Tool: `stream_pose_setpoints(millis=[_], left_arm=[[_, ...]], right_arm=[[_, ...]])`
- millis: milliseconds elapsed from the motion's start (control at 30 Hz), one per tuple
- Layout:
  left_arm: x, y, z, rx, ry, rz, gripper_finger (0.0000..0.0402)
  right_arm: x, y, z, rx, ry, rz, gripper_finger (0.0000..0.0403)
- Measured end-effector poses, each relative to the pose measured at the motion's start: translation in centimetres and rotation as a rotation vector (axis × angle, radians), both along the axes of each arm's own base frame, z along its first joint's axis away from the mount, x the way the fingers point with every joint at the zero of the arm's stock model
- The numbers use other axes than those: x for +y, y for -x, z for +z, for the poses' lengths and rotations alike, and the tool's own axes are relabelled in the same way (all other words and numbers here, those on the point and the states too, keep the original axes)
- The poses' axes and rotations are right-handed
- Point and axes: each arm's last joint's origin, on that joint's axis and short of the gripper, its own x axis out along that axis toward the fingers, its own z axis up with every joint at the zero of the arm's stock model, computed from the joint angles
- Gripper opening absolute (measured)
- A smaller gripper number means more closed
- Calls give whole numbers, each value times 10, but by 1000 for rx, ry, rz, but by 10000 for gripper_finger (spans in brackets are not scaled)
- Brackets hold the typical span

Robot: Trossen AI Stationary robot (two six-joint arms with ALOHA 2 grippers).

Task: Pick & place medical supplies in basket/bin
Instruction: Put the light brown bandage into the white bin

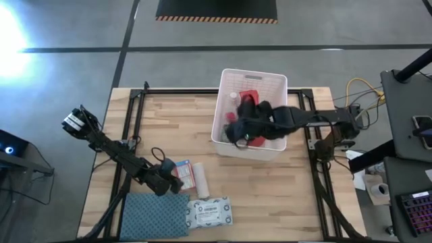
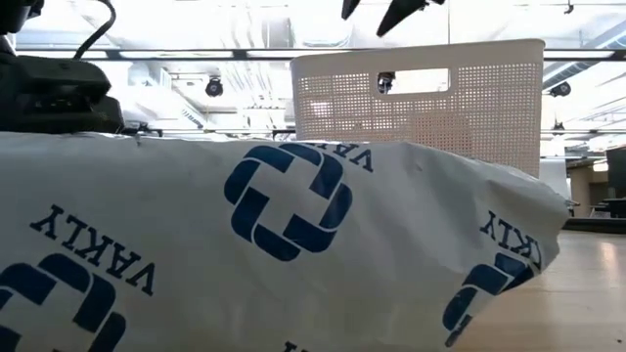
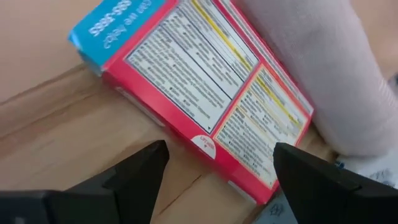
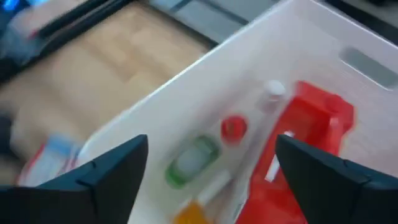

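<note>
The right gripper (image 1: 233,131) is hanging open over the bin (image 1: 251,77) at centre, apparently releasing; the left gripper (image 1: 164,181), open, is straddling the small box (image 1: 182,170) for grasping.

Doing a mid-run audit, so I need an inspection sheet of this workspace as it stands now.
Surface: wooden table, bare at right.
Job's things: white bin holds a red pouch and small bottles; red box, white roll and wipes packet wait outside.
Clutter: blue-grey cloth.
Hands: left hand open at the box; right hand open over the bin.
Cables: yellow cable at right edge.
Surroundings: keyboard at right.
</note>
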Motion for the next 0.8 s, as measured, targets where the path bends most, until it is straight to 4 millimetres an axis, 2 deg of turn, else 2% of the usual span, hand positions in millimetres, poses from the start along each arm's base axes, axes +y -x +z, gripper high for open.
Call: stream_pose_setpoints(millis=[67,167,267,400,600,700,800], left_arm=[[1,0,0,-11,11,50,281],[3,-1,0,-32,17,129,281],[3,-1,0,-36,23,143,281],[0,-6,7,-58,35,131,281],[-10,-29,35,-232,-13,-55,281],[-1,-35,33,-208,-71,-64,281],[8,-39,32,-182,-28,-68,281]], right_arm=[[16,1,-4,43,-33,100,351],[36,3,-18,93,-234,198,350],[55,6,-31,125,-438,222,334],[83,16,-52,200,-608,193,311],[95,22,-90,304,-844,34,286],[102,18,-109,251,-891,25,277],[110,11,-120,156,-949,46,271]])
